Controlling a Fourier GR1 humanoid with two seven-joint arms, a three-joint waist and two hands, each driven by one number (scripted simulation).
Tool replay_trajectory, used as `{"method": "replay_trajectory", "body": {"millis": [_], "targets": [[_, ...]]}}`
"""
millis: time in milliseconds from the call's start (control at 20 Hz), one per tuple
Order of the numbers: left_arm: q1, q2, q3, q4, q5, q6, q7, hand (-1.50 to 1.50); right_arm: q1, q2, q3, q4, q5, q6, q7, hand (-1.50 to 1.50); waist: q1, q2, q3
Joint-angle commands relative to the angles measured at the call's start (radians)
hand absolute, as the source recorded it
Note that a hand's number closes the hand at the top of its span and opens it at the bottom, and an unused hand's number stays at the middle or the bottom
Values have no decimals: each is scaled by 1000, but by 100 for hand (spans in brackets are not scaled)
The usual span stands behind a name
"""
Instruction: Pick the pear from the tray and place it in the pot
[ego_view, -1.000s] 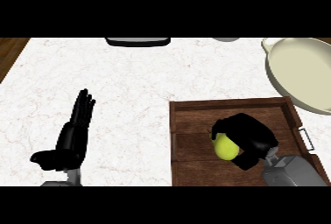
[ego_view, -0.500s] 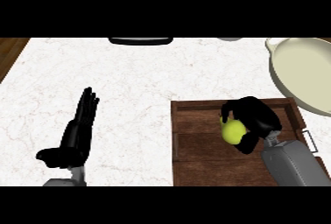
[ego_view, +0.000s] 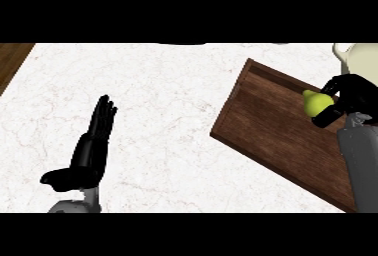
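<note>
Views: one. Head camera, above the white bench (ego_view: 170, 90), facing steeply down, fairly near; robot's side at lower edge; wooden tray (ego_view: 273, 130) and pot (ego_view: 362, 57) cropped at right edge

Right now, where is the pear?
In the head view the pear is at the right, held in the right hand over the wooden tray, close to the pot.

White marble counter (ego_view: 170, 90), wooden edge (ego_view: 11, 60)

Yellow-green pear (ego_view: 317, 103), clasped by the right robot hand (ego_view: 356, 92), over the brown tray (ego_view: 269, 122), near the cream pot (ego_view: 360, 61).
</note>
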Motion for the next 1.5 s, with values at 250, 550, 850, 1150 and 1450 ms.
{"method": "replay_trajectory", "body": {"millis": [250, 550, 850, 1150, 1450], "targets": [[-52, -9, -57, 4, -16, -37, 5, 0, -292, -120, -111, 190, 260, -233, 409, 150, 112, 18, -2], [-82, -20, -77, 8, -21, -44, 21, 0, -434, -166, -85, 356, 443, -269, 609, 150, 145, 22, -3], [-74, -23, -72, 27, -25, -32, 32, 0, -518, -194, -112, 499, 566, -302, 711, 150, 125, 13, 0], [-99, -25, -46, 44, -19, -19, 42, 0, -579, -204, -152, 612, 654, -329, 770, 150, 85, 4, 1], [-64, -12, -23, 39, -8, -20, 33, 0, -579, -225, -216, 690, 701, -399, 790, 150, 54, -10, 2]]}}
